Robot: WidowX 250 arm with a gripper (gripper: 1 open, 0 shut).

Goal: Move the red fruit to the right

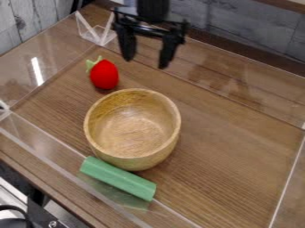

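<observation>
The red fruit (103,74), a small strawberry shape with a green leafy top, lies on the wooden table left of centre, just up-left of the wooden bowl. My gripper (145,55) hangs above the table at the back, pointing down, its two black fingers spread apart with nothing between them. It is up and to the right of the fruit, not touching it.
A wooden bowl (132,129) stands in the middle of the table. A green rectangular block (117,178) lies in front of it near the front edge. Clear acrylic walls (95,29) ring the table, with a folded corner at the back left.
</observation>
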